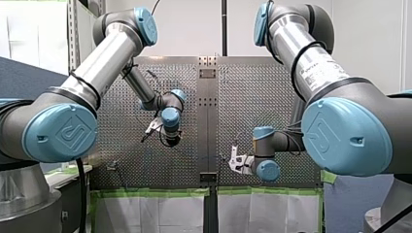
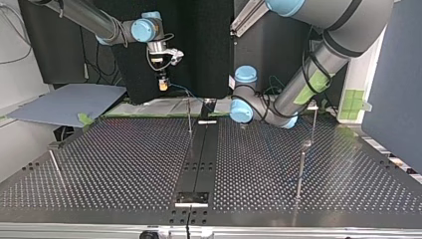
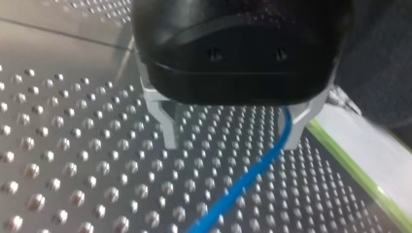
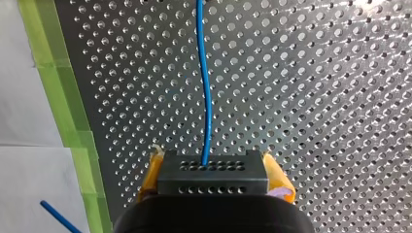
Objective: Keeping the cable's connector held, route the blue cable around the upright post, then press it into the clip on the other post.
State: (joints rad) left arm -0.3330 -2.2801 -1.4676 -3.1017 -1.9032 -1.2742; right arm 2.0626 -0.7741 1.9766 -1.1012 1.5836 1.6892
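The connector (image 4: 213, 175) is being pinched by the right gripper (image 4: 213, 167), with the yellow pads (image 4: 149, 175) being pressed against the block's two sides. The blue cable (image 4: 204, 87) is being led out of the connector's front face and straight ahead of this gripper, with a slight bend, over the perforated bench (image 4: 316, 97). Green tape (image 4: 63, 97) is lying beside the gripper, along the bench's edge.

The left gripper (image 3: 231, 131) is being held spread, with its metal fingers (image 3: 165, 128) well apart and nothing being gripped. The cable is being passed between those fingers, just beside one of them; whether it is touching that finger cannot be told. From there it is running on ahead of the gripper, close over the bench.

In the top view a thin upright post (image 2: 189, 117) is standing on the bench near the right gripper, lower than it. Whether the cable is touching this post cannot be told.
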